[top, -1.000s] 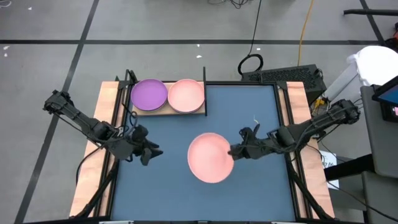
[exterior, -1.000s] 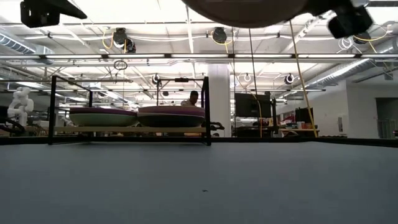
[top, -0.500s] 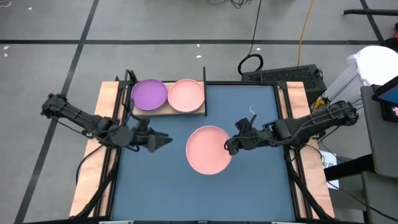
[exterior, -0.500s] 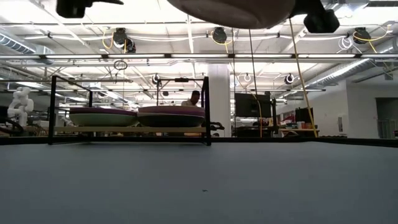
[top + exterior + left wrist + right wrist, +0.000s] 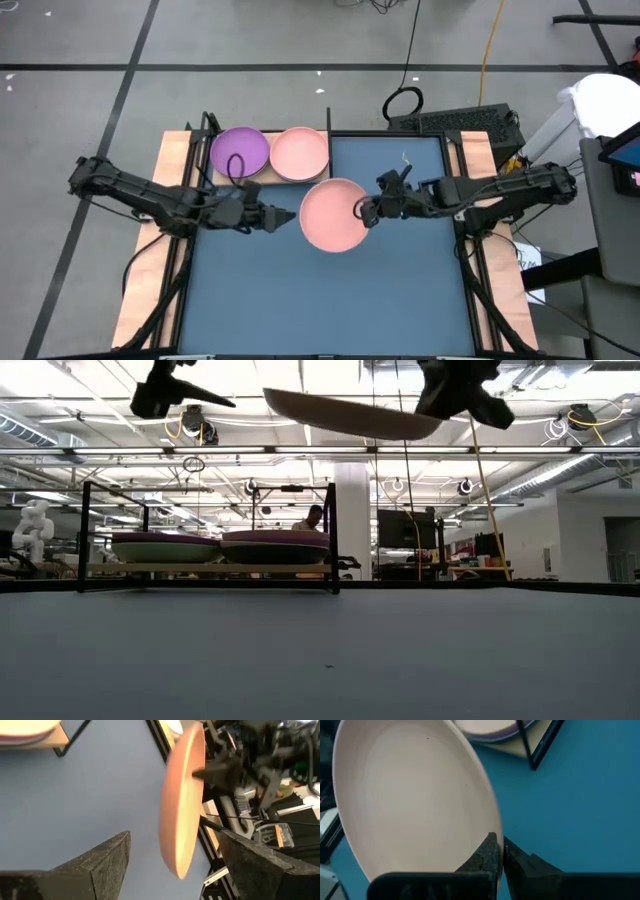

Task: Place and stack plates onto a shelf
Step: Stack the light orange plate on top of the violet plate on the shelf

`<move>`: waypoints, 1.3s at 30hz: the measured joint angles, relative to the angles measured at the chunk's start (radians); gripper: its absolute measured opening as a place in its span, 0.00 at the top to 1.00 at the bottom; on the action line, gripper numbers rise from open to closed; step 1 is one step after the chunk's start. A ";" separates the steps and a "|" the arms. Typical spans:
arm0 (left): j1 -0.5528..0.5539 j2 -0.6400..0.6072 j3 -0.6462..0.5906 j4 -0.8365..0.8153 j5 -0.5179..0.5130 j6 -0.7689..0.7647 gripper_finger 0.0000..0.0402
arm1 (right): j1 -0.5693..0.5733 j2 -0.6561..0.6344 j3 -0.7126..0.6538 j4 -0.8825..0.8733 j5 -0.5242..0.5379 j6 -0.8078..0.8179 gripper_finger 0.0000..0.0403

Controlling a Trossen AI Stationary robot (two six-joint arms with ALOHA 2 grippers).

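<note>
A salmon pink plate (image 5: 333,214) hangs above the blue mat, with my right gripper (image 5: 365,208) shut on its right rim. My left gripper (image 5: 285,217) is open just left of the plate, its fingers (image 5: 100,865) pointing at the plate's left edge (image 5: 175,865) without touching it. The wooden shelf (image 5: 272,178) stands at the mat's far left corner. It carries a purple-topped stack (image 5: 240,152) on the left and a salmon-topped stack (image 5: 300,153) on the right. From table height both stacks (image 5: 220,546) rest flat on the board. My right gripper pinches the plate's rim (image 5: 492,837) between its two fingers, one on the inner side and one on the outer side. The fingers come from the table's right, slanting down. The plate is lifted clear of the mat and slightly tilted (image 5: 350,415).
The shelf's black upright posts (image 5: 331,538) stand at its corners, the near right one close to the held plate. Bare blue mat (image 5: 330,300) spreads over the near half of the table. A person sits far behind the shelf (image 5: 313,517).
My right gripper has carried the salmon plate toward the table's far edge, nearer the shelf, turning as it went. The plate stays clear of the mat. My left gripper has swung right, toward the plate's left rim.
</note>
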 joint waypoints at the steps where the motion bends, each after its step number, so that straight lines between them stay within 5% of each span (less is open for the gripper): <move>1: 0.004 0.012 0.000 0.012 0.004 -0.002 0.23 | -0.014 0.000 0.000 0.005 -0.001 -0.011 1.00; 12: 0.036 0.087 0.000 0.075 -0.024 0.004 0.25 | -0.125 0.005 -0.001 0.019 -0.031 -0.091 1.00; 33: 0.140 0.188 0.001 0.136 -0.135 0.194 0.54 | -0.171 0.005 -0.002 0.108 -0.010 -0.127 1.00; 39: 0.139 0.199 0.000 0.154 -0.183 0.197 0.71 | -0.171 0.005 -0.002 0.109 0.005 -0.129 1.00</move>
